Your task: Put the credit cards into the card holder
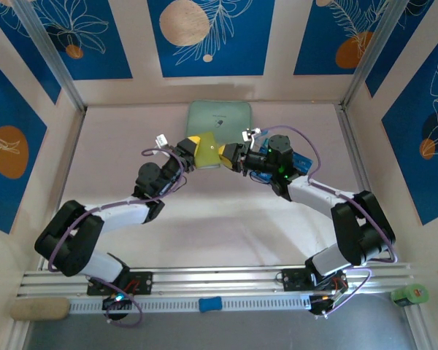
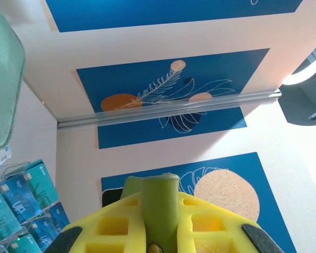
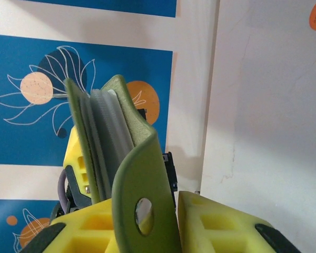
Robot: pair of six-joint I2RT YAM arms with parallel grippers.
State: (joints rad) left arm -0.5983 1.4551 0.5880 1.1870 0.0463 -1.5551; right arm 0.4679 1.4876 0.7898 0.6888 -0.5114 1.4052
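Observation:
The olive-green card holder point(image 1: 212, 153) hangs above the table's middle, between both grippers. My left gripper point(image 1: 202, 149) is shut on one edge of it; in the left wrist view the yellow fingers point(image 2: 110, 226) pinch the olive fold point(image 2: 160, 203). In the right wrist view the card holder point(image 3: 113, 132) stands half open, showing clear pockets. Its strap tab point(image 3: 142, 184) with the snap hole lies between my right gripper's point(image 3: 147, 213) fingers, which are not yet closed on it. Blue and teal credit cards point(image 2: 23, 203) lie on the table, and peek out beside the right arm point(image 1: 301, 162).
A mint-green zip case point(image 1: 219, 117) lies at the back of the table, just behind the grippers, and appears at the upper left point(image 2: 2, 79) in the left wrist view. Patterned blue walls enclose the table on three sides. A green object point(image 1: 409, 294) sits off the front right corner.

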